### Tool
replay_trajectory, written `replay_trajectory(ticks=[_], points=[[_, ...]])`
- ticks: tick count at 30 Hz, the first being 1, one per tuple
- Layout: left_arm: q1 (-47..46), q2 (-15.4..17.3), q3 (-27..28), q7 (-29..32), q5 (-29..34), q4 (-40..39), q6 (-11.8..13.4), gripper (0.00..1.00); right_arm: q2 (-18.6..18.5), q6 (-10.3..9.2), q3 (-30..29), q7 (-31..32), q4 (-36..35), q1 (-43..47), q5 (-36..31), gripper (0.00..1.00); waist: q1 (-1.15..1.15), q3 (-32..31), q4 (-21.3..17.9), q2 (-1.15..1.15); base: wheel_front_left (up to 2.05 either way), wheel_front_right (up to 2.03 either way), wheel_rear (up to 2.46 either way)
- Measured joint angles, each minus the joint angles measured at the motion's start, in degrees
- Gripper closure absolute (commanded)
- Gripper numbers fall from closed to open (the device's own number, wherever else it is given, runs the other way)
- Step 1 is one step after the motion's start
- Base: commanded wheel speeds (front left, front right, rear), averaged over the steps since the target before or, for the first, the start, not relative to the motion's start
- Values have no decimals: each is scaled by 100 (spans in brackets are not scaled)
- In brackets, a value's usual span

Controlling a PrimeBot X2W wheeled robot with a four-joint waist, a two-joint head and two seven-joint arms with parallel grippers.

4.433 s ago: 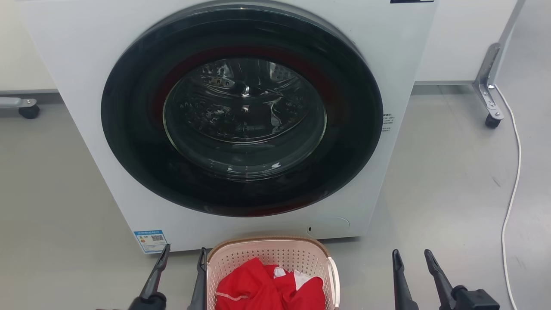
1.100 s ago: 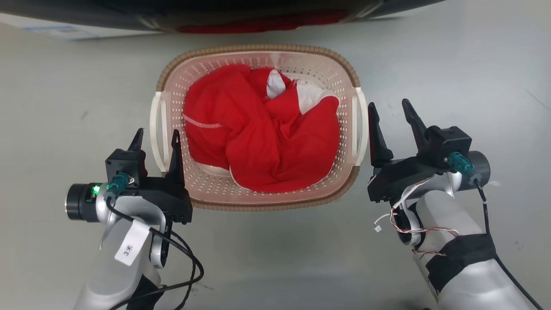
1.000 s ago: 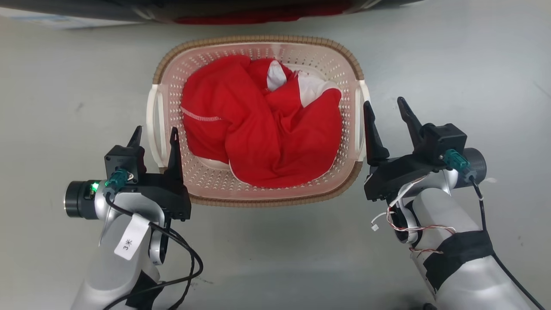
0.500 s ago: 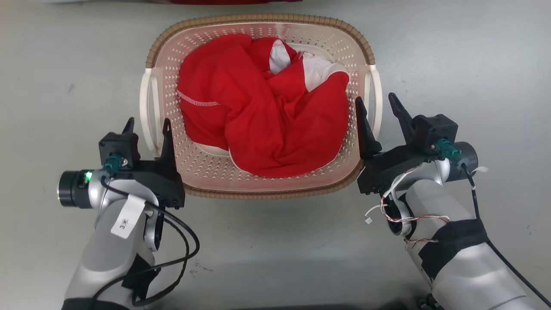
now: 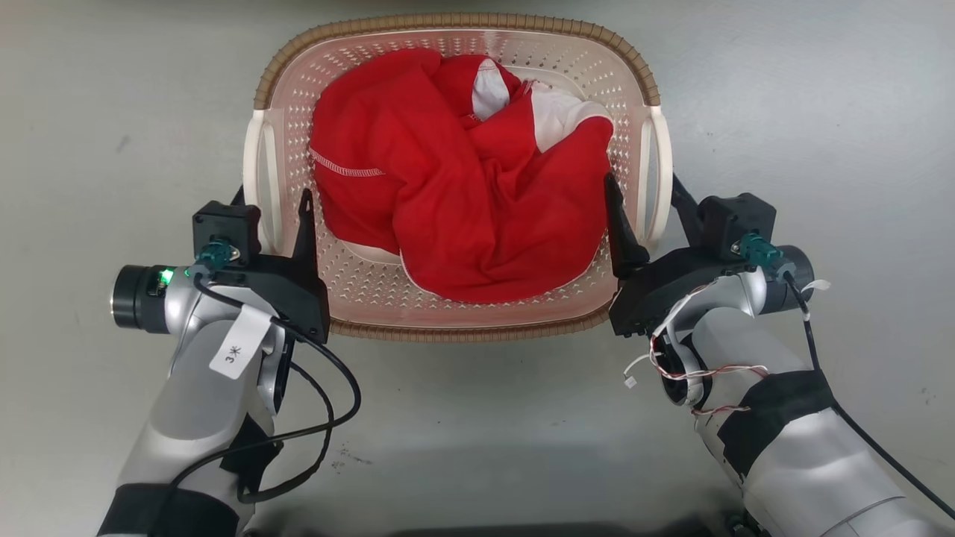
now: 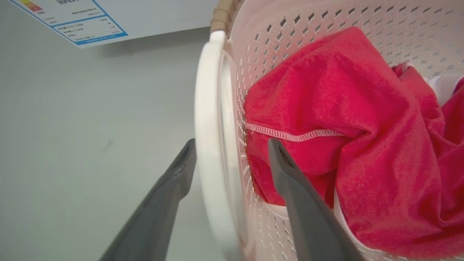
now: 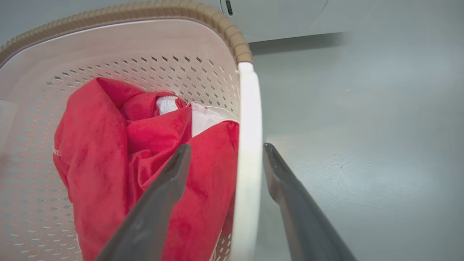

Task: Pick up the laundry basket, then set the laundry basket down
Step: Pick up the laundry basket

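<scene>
Straddles left handle (image 5: 254,179) of the laundry basket (image 5: 373,291) with left gripper (image 5: 272,195), right handle (image 5: 660,171) with right gripper (image 5: 642,179), jaws released around them. Has basket on grey floor (image 5: 477,418), red garment (image 5: 462,194) inside.

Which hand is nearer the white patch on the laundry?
Right. The right hand straddles the laundry basket's right handle, close by the white patch; the left hand straddles the left handle, across the basket.

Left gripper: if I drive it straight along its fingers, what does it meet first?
Probably the red garment: the left gripper straddles the laundry basket at its white handle, and its inner finger points at that cloth. Depth is unclear.
</scene>
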Motion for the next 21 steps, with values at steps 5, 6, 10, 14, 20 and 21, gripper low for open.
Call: replay_trajectory(ticks=[5,6,10,14,20,21], points=[[-101,-23,-73,0,81,230,-43,0,-1,-29,199,0,112,-19,189,0,0,6,18,0,0,0,0],[-112,-24,-85,0,81,276,-68,0,-1,-45,237,0,121,-27,254,0,0,6,20,0,0,0,0],[-194,-34,-132,0,125,447,-77,0,-1,-51,361,0,191,-110,436,0,0,2,24,0,0,0,0],[-296,-54,-185,1,133,593,-122,11,-2,-52,481,0,297,-140,599,5,0,-2,25,0,0,0,0],[-397,-49,-236,1,158,797,-124,85,-30,-68,528,1,519,-274,802,59,0,-6,31,0,0,0,0],[-420,-51,-241,2,157,829,-125,100,-30,-69,533,1,558,-292,833,67,0,-7,33,0,0,0,0]])
